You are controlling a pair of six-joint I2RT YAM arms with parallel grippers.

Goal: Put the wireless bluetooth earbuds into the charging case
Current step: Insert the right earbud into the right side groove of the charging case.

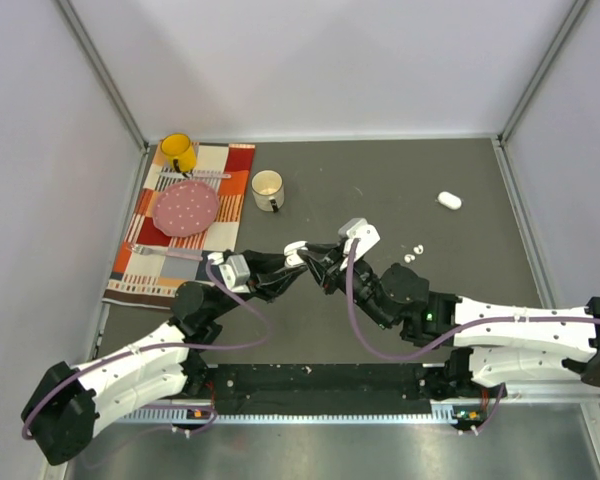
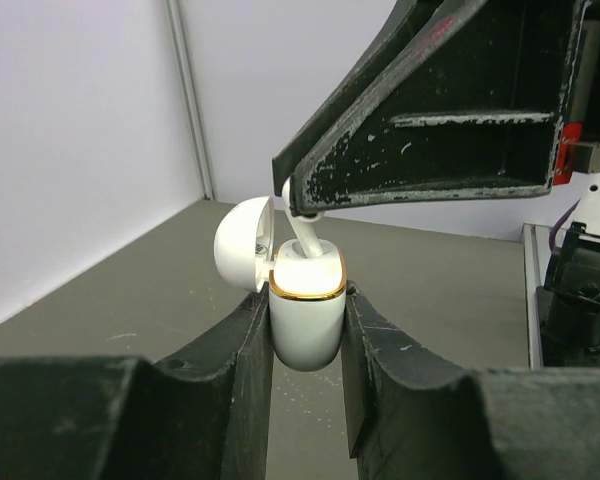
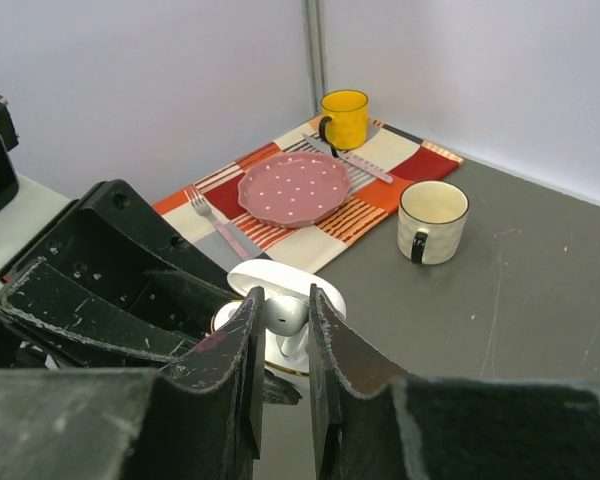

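Note:
My left gripper [image 2: 307,305] is shut on the charging case [image 2: 306,322], a white pebble with a gold rim and its lid [image 2: 242,240] flipped open to the left. Just above it my right gripper [image 3: 283,300] is shut on one white earbud [image 3: 284,314]. The earbud's stem [image 2: 306,238] points down into the case's opening. From above, both grippers meet mid-table around the case [image 1: 296,247]. Two loose earbuds [image 1: 413,253] lie on the grey table behind my right arm.
A second white case [image 1: 449,201], closed, lies at the far right. At the back left a striped placemat [image 1: 180,225] carries a pink plate [image 1: 187,208], a yellow mug [image 1: 178,152] and cutlery. A white mug [image 1: 268,189] stands beside it.

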